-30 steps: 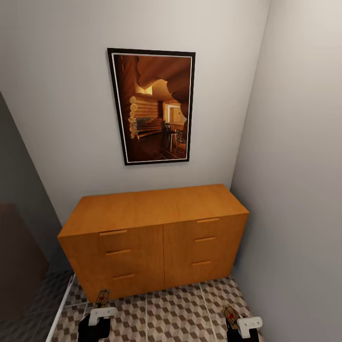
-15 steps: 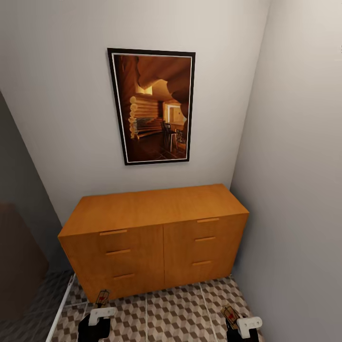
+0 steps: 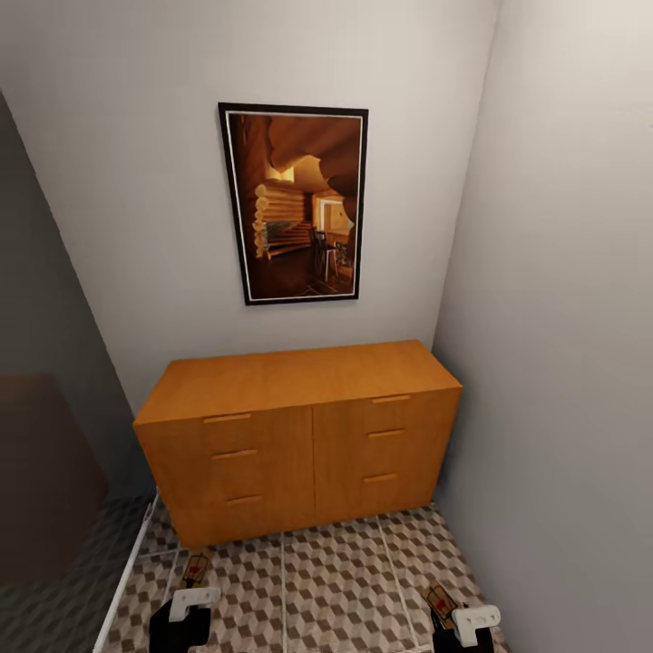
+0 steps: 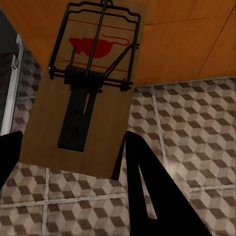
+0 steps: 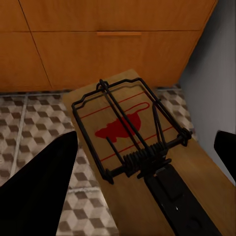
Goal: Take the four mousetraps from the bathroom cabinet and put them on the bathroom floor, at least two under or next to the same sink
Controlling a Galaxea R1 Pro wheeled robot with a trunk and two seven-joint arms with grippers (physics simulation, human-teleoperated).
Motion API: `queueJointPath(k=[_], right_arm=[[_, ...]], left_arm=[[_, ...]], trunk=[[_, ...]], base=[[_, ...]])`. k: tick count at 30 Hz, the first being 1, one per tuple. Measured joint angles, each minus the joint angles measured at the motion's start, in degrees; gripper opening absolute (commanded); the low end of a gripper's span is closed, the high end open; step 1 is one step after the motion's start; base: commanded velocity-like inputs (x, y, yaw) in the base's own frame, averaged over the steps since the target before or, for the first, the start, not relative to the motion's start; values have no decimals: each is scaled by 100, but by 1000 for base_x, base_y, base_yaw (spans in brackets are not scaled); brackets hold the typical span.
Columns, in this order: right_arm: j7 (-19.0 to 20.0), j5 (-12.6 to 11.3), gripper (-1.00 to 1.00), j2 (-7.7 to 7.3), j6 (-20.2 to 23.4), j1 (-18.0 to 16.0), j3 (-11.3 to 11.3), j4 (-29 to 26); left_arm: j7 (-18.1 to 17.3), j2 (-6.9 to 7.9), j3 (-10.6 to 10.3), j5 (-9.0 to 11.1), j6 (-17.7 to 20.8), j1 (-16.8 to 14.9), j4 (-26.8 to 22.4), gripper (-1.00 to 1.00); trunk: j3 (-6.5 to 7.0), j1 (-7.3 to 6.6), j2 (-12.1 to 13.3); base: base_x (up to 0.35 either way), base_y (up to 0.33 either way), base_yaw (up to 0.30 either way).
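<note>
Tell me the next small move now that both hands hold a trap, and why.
Probably back away from the cabinet and turn to find the sink: the left hand and right hand each already grip a mousetrap, and all drawers look closed.

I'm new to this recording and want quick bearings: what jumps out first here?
A low orange-brown cabinet stands against the far wall, all its drawers closed, with a dark-framed picture above it. Nearer, over the cube-patterned bathroom floor, the left pincer and the right pincer each hold a wooden mousetrap printed with a red mouse.
</note>
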Motion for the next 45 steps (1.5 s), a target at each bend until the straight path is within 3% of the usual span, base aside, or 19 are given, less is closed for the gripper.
queueJointPath(k=[21,45], right_arm=[[1,-2,-100,3,-1,0,0,55],[-7,-9,-100,9,-2,-1,-5,57]], left_arm=[[0,-1,0,1,3,0,1,-100],[-7,1,0,-5,-1,1,-1,-100]], trunk=[[0,-2,0],[0,-3,-1]], base=[[-59,0,5],[-29,0,252]])
